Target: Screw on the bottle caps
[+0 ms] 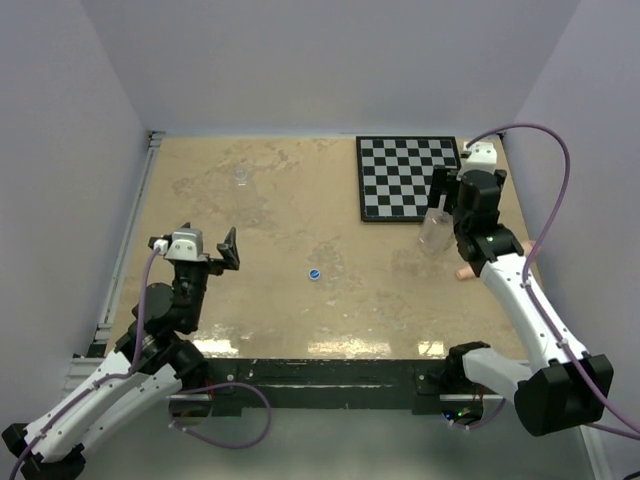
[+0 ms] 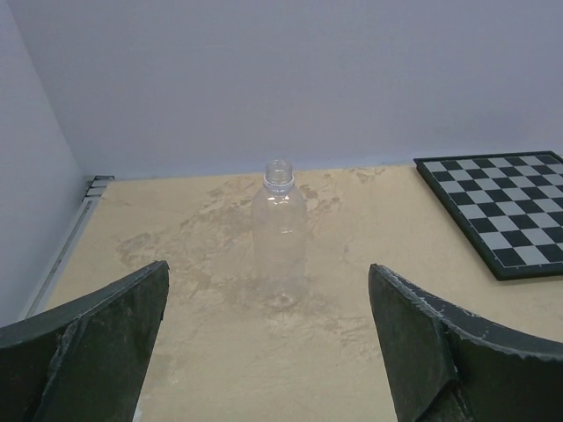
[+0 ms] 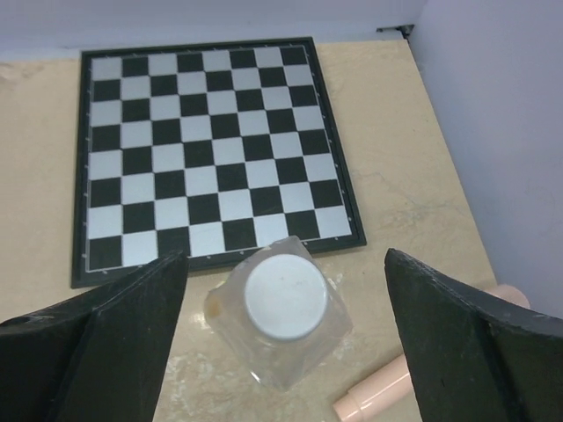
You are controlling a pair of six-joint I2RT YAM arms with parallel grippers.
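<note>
Nearest, left gripper [image 1: 222, 256] seen spread wide, nothing held. Blue cap [image 1: 314, 273] left loose mid-bench [image 1: 300, 320], just beyond. Right gripper [image 3: 286, 257] parted wide either side of white cap [image 3: 284, 297], untouched. Cap seated on clear bottle [image 3: 327, 338], pink stick [image 3: 378, 394] beside. Uncapped bottle [image 2: 280, 233] stood upright far left, chessboard [image 1: 410, 178] far right.

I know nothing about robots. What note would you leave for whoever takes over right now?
Left gripper: open, empty, facing the uncapped bottle.
Right gripper: open, either side of the capped bottle by the chessboard.
White cap sits on that bottle; tightness unclear.
Blue cap lies loose mid-table.
Left to do: blue cap onto the uncapped bottle.
</note>
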